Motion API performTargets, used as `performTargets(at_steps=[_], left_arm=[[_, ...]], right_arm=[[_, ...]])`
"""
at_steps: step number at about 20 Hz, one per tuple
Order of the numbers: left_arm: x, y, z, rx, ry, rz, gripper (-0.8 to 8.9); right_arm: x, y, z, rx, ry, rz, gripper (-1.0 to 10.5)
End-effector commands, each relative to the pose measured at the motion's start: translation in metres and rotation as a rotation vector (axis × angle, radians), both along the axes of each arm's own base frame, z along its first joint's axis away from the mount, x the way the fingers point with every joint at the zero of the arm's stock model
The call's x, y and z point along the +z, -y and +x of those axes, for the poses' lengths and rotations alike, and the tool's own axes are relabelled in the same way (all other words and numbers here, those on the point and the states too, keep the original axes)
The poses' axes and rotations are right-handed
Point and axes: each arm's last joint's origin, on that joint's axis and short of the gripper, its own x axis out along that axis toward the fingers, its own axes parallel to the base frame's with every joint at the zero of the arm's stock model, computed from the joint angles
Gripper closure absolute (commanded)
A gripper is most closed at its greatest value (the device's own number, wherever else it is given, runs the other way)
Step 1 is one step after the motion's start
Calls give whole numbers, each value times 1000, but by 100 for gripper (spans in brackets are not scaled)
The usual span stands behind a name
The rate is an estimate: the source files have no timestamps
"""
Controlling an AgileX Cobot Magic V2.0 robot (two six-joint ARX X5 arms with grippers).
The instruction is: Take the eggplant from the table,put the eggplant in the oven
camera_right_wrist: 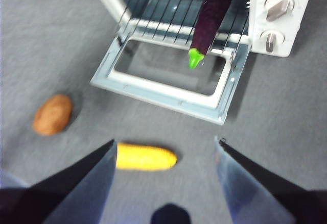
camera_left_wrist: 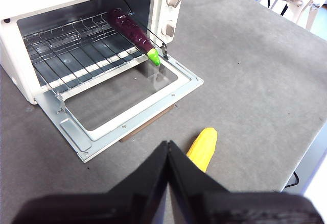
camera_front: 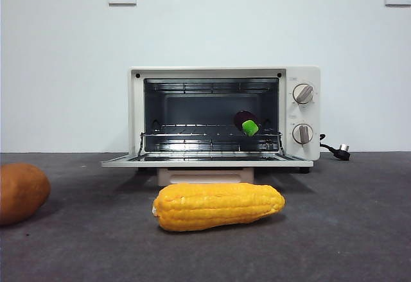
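The long dark-purple toy eggplant (camera_left_wrist: 131, 29) lies on the wire rack (camera_left_wrist: 71, 50) at the knob-side edge inside the cream-white boxy oven (camera_front: 303, 112), green stem poking out. Left gripper (camera_left_wrist: 167, 150) is clenched empty; right gripper (camera_right_wrist: 166, 147) is spread wide.

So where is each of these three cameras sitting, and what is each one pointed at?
Front view: low at table height, looking level at the open oven, corn in front; no arm shows.
Left wrist view: on the left arm, looking down at the oven; its left gripper is shut.
Right wrist view: on the right arm, looking down; its right gripper is open.
All three share the eggplant on the oven rack.
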Motion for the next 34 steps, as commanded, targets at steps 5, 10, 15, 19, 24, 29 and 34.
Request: performTargets(at_steps=[5, 10, 15, 19, 24, 29, 34], left_arm=[[-1, 1, 1, -5, 6, 0, 819], [-1, 1, 1, -5, 6, 0, 819], [-1, 1, 2, -5, 4, 1, 819], [-2, 3, 8, -4, 2, 3, 819], [-7, 7, 26, 1, 15, 23, 819], [-26, 4, 65, 85, -57, 55, 819], [-60, -22, 118, 164, -189, -13, 820]], right_arm=[[17, 22, -54, 22, 97, 20, 631], [19, 26, -63, 22, 112, 25, 703], [19, 24, -64, 87, 104, 46, 958], [18, 25, -65, 93, 92, 41, 958], [16, 25, -67, 101, 74, 24, 958], [15, 28, -72, 106, 57, 15, 958], [15, 36, -92, 107, 65, 19, 958]])
